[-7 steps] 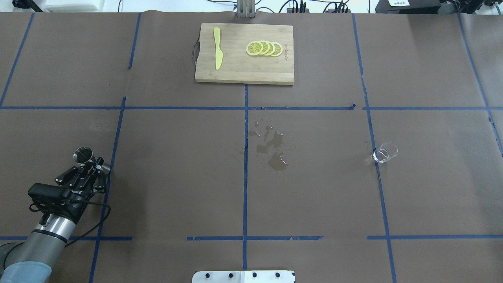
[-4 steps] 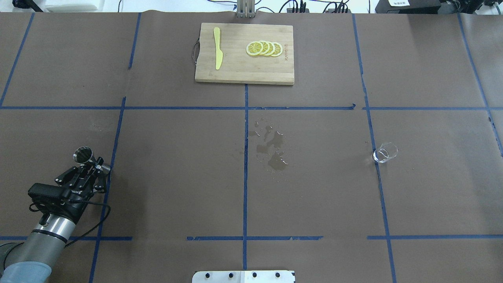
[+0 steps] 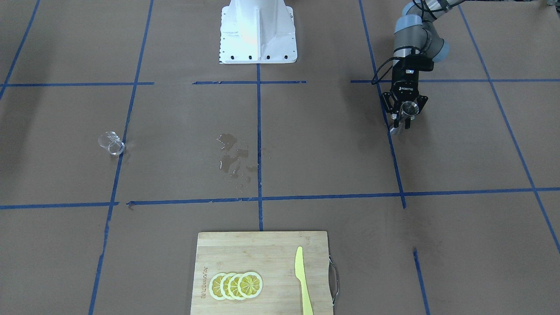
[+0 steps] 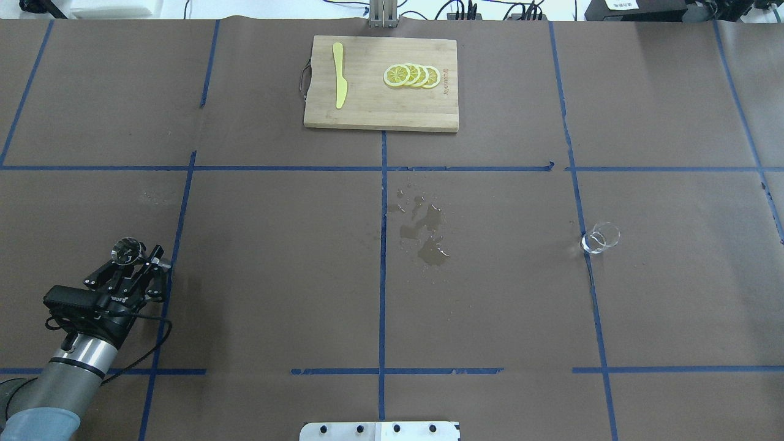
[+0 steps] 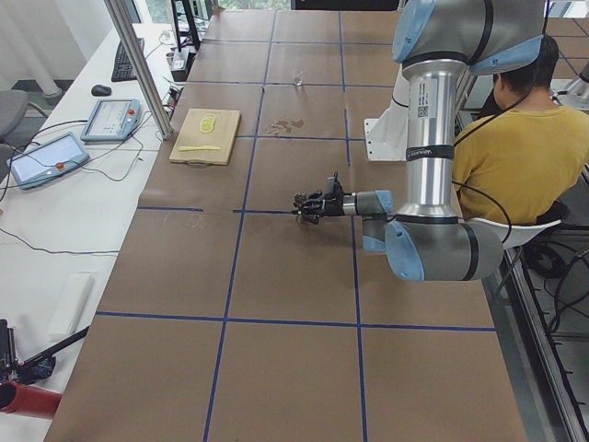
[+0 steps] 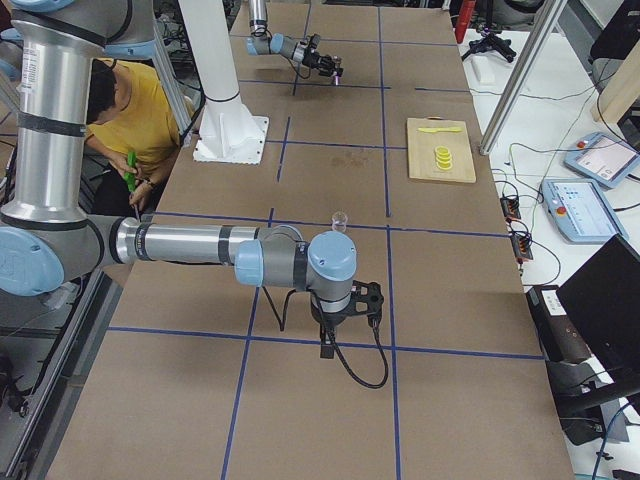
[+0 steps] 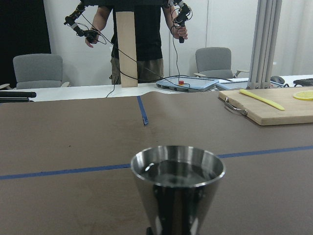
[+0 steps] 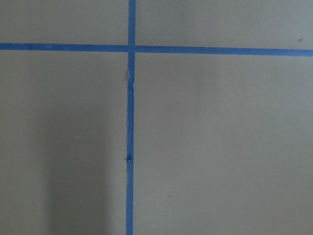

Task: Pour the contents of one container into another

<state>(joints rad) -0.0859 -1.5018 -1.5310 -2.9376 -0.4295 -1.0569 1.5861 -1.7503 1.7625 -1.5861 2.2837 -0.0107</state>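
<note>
My left gripper (image 4: 142, 257) is opening around the steel jigger (image 4: 127, 250) at the near left of the table. The left wrist view shows the jigger (image 7: 177, 188) upright, with liquid inside it. From the front the same gripper (image 3: 402, 119) and jigger (image 3: 409, 106) appear at the upper right. The small clear glass cup (image 4: 600, 237) stands alone far to the right on a blue tape line, also seen as the cup (image 3: 111, 143). My right gripper (image 6: 345, 300) points down at bare table short of the cup (image 6: 340, 218); I cannot tell if it is open or shut.
A wet spill (image 4: 425, 236) marks the table's middle. A wooden cutting board (image 4: 380, 113) at the far edge carries a yellow knife (image 4: 339, 75) and lemon slices (image 4: 411, 76). An operator in yellow (image 5: 515, 147) sits behind the robot base (image 3: 257, 30).
The jigger's mouth has shifted slightly toward the robot. The left arm has barely moved, and the glass cup has stayed put.
</note>
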